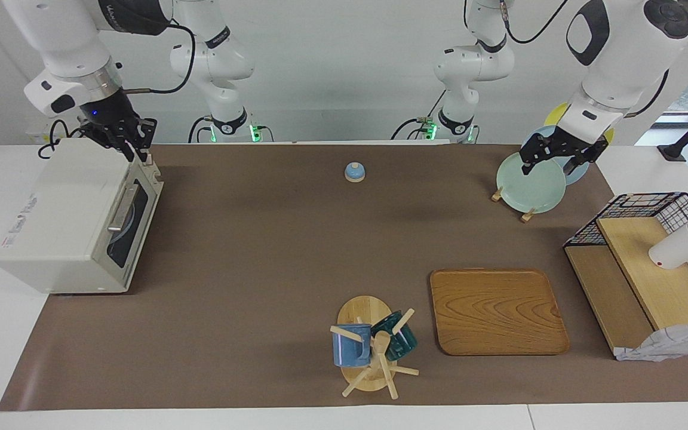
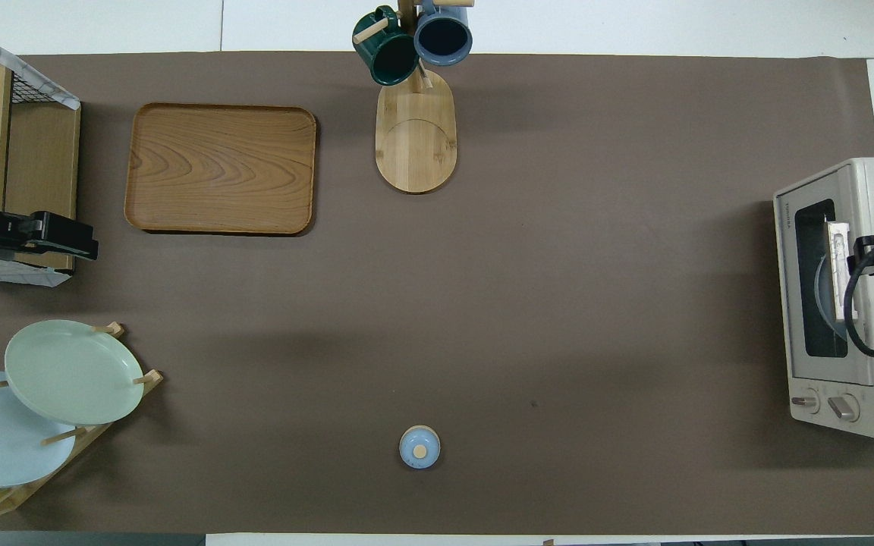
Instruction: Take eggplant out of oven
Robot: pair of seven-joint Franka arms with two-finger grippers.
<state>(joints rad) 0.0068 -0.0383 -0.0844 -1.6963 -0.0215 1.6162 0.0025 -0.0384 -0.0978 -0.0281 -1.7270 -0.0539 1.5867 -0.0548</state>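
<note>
Brown matting [image 1: 272,269] fills both views. The oven [image 1: 69,221] sits in the upper corner of the facing view at the right arm's end, door shut and turned toward the open mat, so you have room to swing it down.

You cannot see the eggplant in either view. My guess is that it lies inside, where the dark glass shows only a pale blue plate [image 1: 127,222].

The right gripper [image 1: 136,156] hangs over the oven's door side, about midway along it. Its fingertips look drawn together on nothing, probably so you can hook or press the bar handle [image 1: 120,206] rather than pinch it.

The left gripper [image 1: 552,160] waits with its fingers spread and empty, near the racked plates [image 1: 529,185] in the other upper corner.

Only the facing view shows you the right gripper's height above the oven. The overhead view looks down on the door's window, the handle and both knobs [image 2: 824,404], but the gripper [image 2: 862,254] covers part of the handle there.
</note>
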